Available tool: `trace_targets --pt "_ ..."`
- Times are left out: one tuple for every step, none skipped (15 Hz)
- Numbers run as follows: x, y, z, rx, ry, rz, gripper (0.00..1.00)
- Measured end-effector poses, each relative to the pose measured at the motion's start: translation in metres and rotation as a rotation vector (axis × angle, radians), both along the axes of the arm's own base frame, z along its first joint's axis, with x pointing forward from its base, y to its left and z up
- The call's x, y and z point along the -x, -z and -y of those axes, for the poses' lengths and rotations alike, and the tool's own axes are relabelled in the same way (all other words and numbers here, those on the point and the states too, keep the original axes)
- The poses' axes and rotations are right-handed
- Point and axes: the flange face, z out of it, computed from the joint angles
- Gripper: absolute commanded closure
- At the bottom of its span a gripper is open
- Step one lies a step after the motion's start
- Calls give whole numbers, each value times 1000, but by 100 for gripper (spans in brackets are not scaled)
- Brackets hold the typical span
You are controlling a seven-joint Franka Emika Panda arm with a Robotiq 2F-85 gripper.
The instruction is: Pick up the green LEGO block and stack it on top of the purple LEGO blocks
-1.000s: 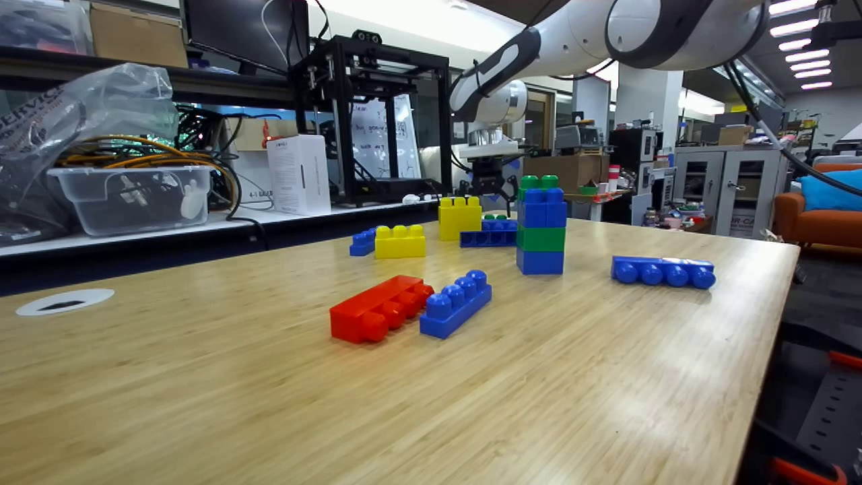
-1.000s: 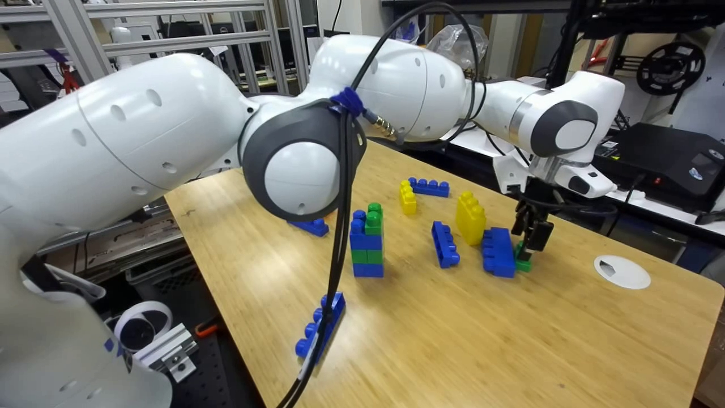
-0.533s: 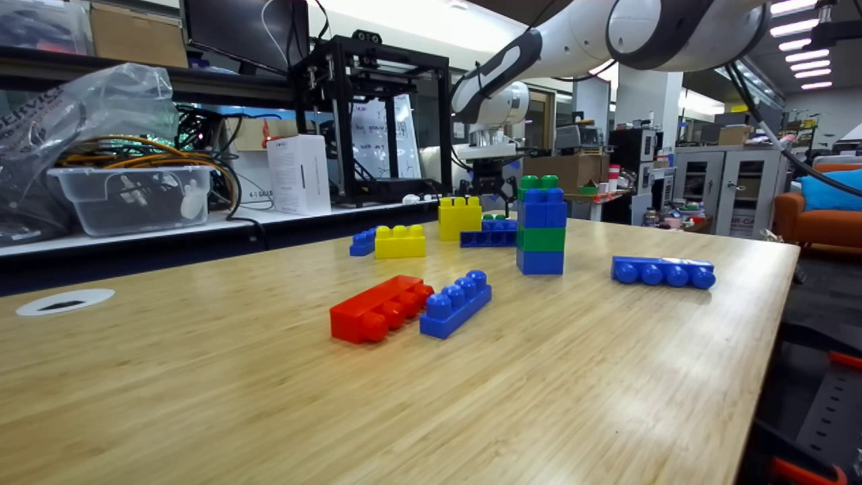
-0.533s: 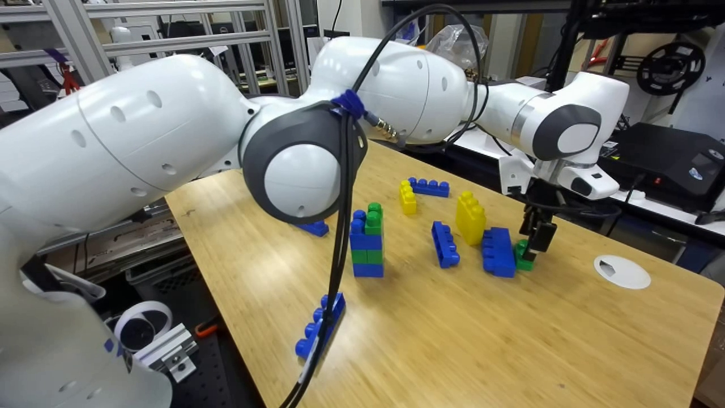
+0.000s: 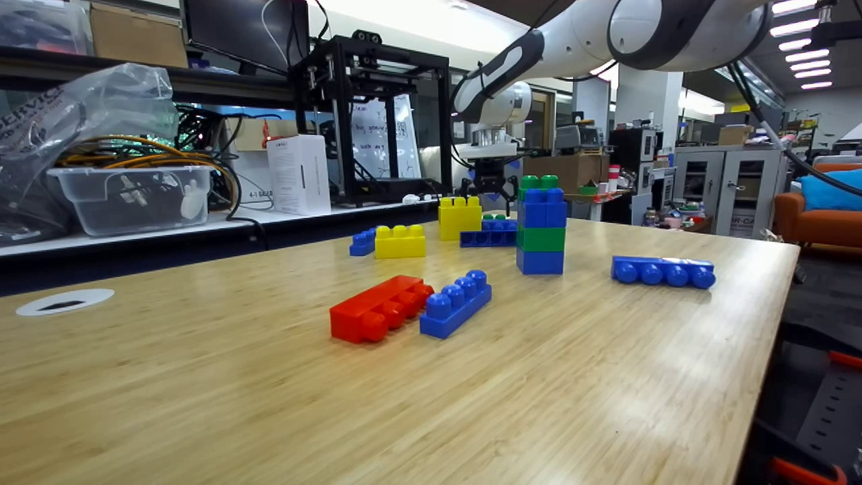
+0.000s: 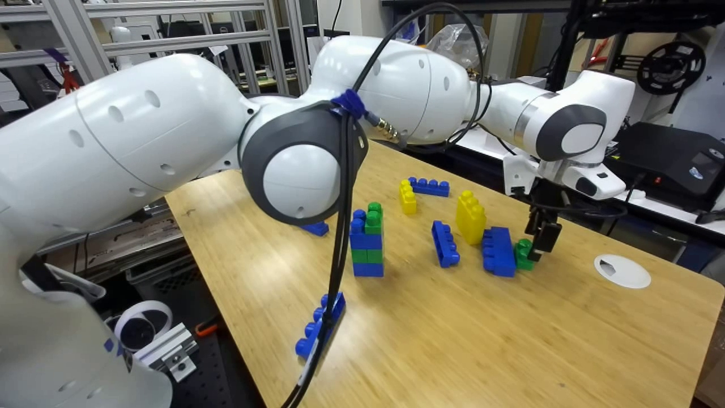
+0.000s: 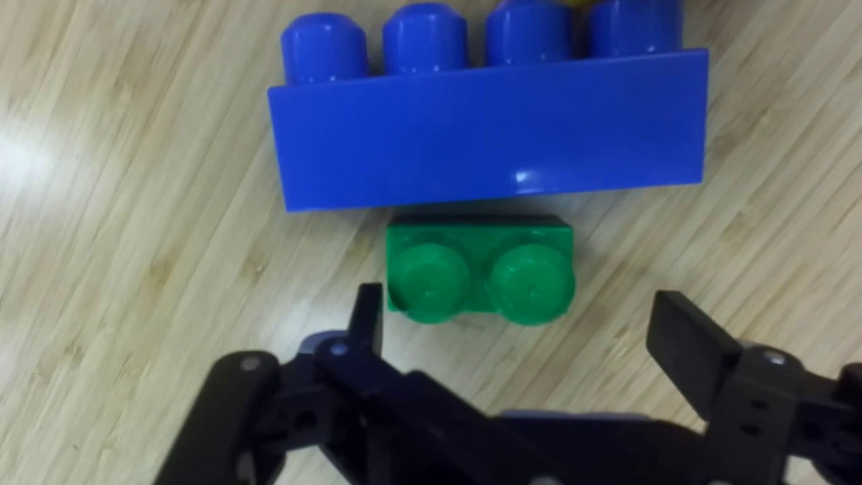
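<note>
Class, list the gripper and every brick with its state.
Gripper: open
Green LEGO block: studs up
Purple LEGO blocks: stacked upright with green ones
Wide blue brick: on its side
Narrow blue brick: on its side
Tall yellow brick: studs up
Low yellow brick: studs up
Far blue brick: seemingly studs up
Red brick: on its side
Blue brick beside red: studs up
Lone blue brick: on its side

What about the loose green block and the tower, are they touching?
Apart. An exterior view shows it: the table and a blue brick lie between the green block and the tower.
</note>
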Motion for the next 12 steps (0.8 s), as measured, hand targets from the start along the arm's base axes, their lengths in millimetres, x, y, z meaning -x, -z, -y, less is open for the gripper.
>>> trace_targets --pt "0 -1 0 0 0 2 0" --pt "0 -2 0 1 0 3 0" --pt "-1 -4 0 1 0 5 0" --pt "-1 -6 0 1 0 7 0" --pt "-1 -10 0 1 -5 8 0" --pt "-1 -18 0 0 -21 11 0" --pt "-1 -32 0 -1 -44 18 0" --pt "-2 -52 0 5 -73 32 0" --pt "-1 -74 1 13 -102 47 0" --pt "0 -98 3 24 -131 60 0" --pt "2 -122 4 36 -157 76 0" --pt "4 -144 4 48 -182 92 0"
